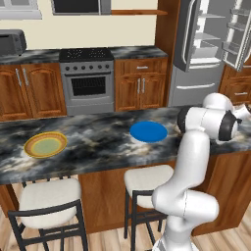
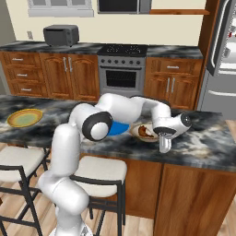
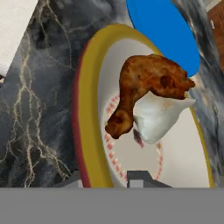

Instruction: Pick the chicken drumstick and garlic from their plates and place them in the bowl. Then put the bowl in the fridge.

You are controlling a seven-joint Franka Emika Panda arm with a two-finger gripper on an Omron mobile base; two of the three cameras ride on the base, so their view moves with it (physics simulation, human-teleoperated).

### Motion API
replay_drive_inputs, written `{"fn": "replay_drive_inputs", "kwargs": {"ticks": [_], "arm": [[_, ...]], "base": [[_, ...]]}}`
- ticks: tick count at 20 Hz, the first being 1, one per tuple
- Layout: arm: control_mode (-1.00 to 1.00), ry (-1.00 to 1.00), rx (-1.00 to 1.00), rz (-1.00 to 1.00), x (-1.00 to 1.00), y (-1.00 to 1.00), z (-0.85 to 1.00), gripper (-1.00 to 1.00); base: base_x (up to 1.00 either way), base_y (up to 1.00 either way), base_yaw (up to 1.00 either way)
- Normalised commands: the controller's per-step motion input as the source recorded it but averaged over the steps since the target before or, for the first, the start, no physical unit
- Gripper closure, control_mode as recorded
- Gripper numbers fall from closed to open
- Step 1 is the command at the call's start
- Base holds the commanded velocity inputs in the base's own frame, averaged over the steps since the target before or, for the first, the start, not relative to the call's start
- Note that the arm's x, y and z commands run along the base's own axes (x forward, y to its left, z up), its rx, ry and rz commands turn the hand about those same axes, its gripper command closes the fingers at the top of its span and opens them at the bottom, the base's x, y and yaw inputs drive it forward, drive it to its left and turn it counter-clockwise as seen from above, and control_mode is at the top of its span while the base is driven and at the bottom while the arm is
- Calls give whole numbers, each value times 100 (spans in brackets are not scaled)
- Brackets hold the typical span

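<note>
The bowl has a yellow and red rim and a pale inside, and stands on the dark marble counter beside the blue plate. In it lie the brown chicken drumstick and the off-white garlic, touching each other. My gripper straddles the bowl's near rim, one fingertip outside and one inside, not yet shut on it. From the right base, the hand sits at the right edge of the bowl. The yellow-rimmed plate and the blue plate hold nothing. The fridge stands with its doors open.
Two white-cushioned stools stand under the island counter's near edge. A stove and wooden cabinets line the back wall, with a toaster oven on the back counter. The arm's elbow hangs over the counter's front.
</note>
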Motion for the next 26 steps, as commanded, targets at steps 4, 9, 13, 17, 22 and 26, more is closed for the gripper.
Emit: {"fn": "replay_drive_inputs", "kwargs": {"ticks": [4,9,13,17,22,26], "arm": [[-100,-8,-8,0,-34,6,44,100],[-100,-9,-18,1,-41,15,37,100],[-100,0,-20,0,-38,37,33,100],[-100,0,-14,-4,-34,50,33,100],[-100,-5,-7,-10,-35,46,34,100],[-100,-9,-1,-16,-34,46,31,100]], "base": [[0,0,0],[0,0,0],[0,0,0],[0,0,0],[0,0,0],[0,0,0]]}}
